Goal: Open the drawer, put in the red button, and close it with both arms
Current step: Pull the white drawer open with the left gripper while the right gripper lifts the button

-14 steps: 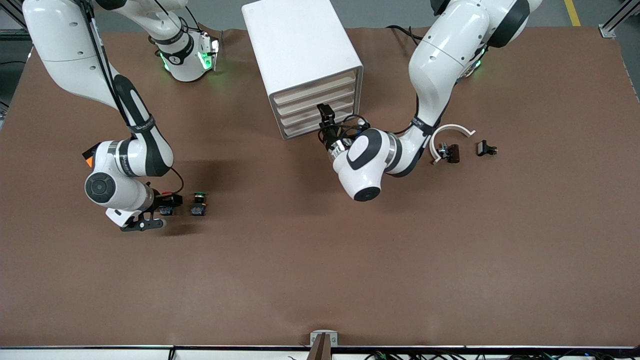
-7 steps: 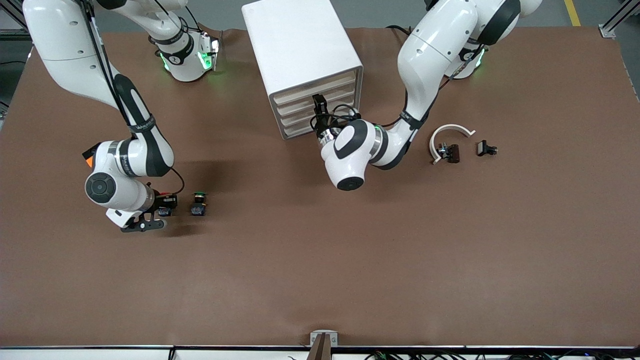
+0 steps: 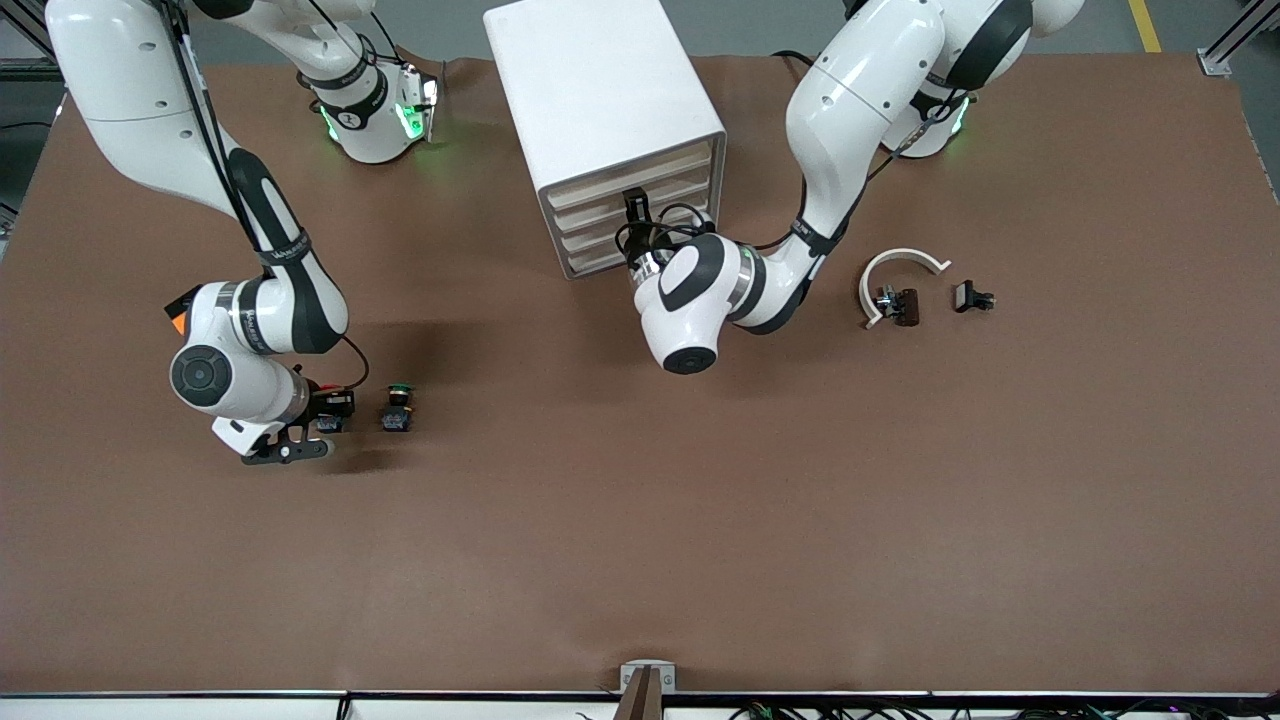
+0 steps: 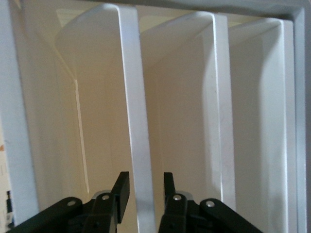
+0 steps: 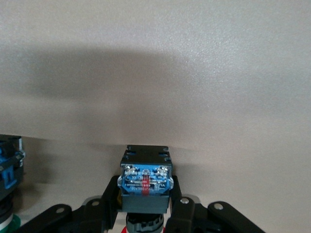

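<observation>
The white drawer cabinet [image 3: 610, 120] is standing at twelve o'clock on the table [image 3: 640, 560], its drawers shut. The left gripper [image 4: 146, 187] is straddling a drawer handle [image 4: 133, 121], fingers narrowly spread on either side of it, having pushed in closer than a second ago. At nine o'clock, the right gripper [image 5: 145, 204] is clamping the red button [image 5: 145, 182] now. The green button [image 3: 398, 408] is sitting just beside it, toward the left arm's end. A white curved piece [image 3: 895, 275] and small dark parts [image 3: 972, 297] are lying at three o'clock.
</observation>
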### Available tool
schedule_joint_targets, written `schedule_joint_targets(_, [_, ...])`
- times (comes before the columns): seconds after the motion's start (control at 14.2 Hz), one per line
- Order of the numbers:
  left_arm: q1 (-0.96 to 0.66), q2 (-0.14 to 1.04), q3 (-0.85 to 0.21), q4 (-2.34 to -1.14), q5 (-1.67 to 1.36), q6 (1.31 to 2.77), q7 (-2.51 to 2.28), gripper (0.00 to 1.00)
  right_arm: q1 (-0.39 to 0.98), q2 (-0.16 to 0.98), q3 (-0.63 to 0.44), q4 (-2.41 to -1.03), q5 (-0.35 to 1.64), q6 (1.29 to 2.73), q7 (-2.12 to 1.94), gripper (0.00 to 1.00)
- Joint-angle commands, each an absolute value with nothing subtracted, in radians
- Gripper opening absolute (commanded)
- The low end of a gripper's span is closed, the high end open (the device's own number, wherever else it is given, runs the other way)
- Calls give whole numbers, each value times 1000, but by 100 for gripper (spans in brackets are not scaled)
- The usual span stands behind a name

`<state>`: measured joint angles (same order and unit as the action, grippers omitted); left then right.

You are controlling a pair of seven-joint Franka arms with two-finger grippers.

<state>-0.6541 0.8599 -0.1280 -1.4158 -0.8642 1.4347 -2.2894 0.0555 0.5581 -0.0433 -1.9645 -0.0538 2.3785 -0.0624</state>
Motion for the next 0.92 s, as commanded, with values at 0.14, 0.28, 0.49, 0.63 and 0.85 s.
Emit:
schedule_joint_targets(0.14, [-660, 864, -120, -1410, -876, 1437, -2281, 0, 63, 540, -41, -1944, -57, 2330, -63, 29])
schedule_joint_targets(0.28, [-652, 864, -115, -1408, -876, 1437, -2281, 0, 81, 516, -43, -1941, -57, 2275, -57, 29])
schedule_joint_targets(0.49, [-649, 874, -91, -1401, -880, 1437, -2281, 0, 90, 482, -43, -1927, -57, 2214, -51, 29])
schedule_joint_targets(0.63, [-643, 873, -63, -1397, -881, 1437, -2279, 0, 103, 450, -43, -1905, -60, 2148, -20, 29])
schedule_joint_targets(0.85, [-597, 868, -60, -1396, -881, 1439, -2263, 0, 143, 410, -43, -1827, -69, 1958, 66, 29])
